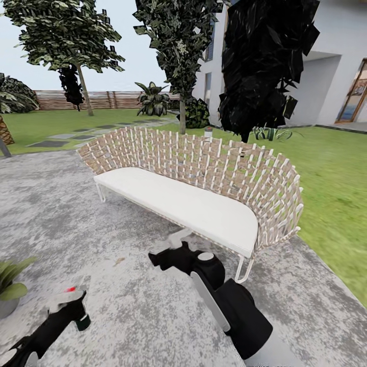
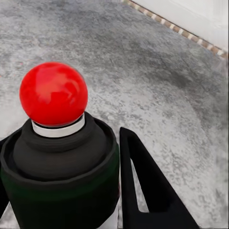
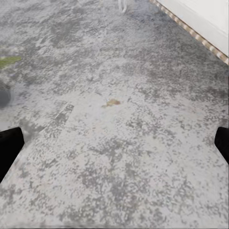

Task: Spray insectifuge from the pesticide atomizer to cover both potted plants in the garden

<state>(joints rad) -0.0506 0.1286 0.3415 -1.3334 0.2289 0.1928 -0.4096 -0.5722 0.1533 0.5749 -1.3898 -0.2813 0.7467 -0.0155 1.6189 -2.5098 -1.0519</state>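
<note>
While you look out from the head camera, your left gripper sits low at the left with the pesticide atomizer in it, red tip up, dark body hanging just above the stone patio. A potted plant pokes its green leaves in at the left edge, near that hand. Your right gripper reaches forward toward the white-cushioned woven sofa, carrying nothing. Lawn, trees and the slatted fence lie beyond.

Over to the left wrist: the atomizer's red spray head and black neck loom right in front, with a dark finger pressed against the bottle's side. You're clamped on it, firmly by the look of it.

Now the right wrist: two black fingertips stand wide apart at opposite edges, nothing between them but speckled grey stone. A green leaf and a dark pot edge peek in at one side.

So the pickup looks done. Spraying is what's left, and I'd judge neither plant covered yet: the nozzle isn't aimed at any foliage. You'll want to turn toward that nearby pot first.
</note>
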